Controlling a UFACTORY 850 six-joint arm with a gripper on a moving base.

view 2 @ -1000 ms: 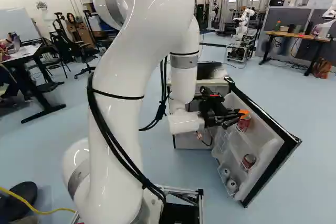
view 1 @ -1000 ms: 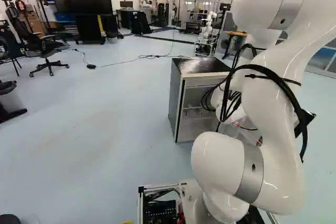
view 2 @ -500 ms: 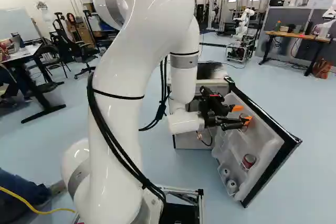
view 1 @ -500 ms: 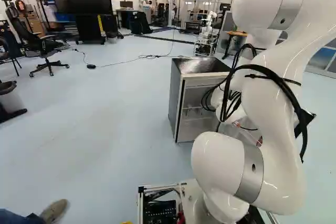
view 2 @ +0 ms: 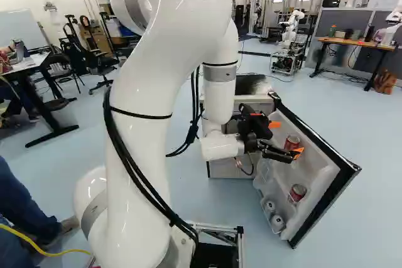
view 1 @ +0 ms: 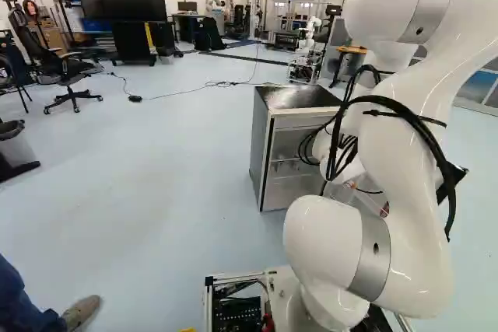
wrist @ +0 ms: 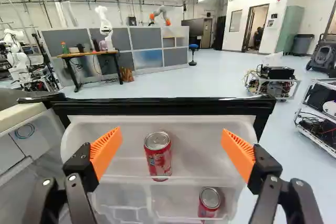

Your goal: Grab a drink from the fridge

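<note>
red can sitting between wide-apart fingers

so the fingers are spread well apart, with a red can standing in the gap, touching neither orange pad. it's on the upper shelf of the open fridge door, out from the fridge itself. second red can is one shelf down, fwiw.

No text, brand or number can be read. Pale markings are seen on the upper red can and the lower red can, at five o'clock from it.
</note>
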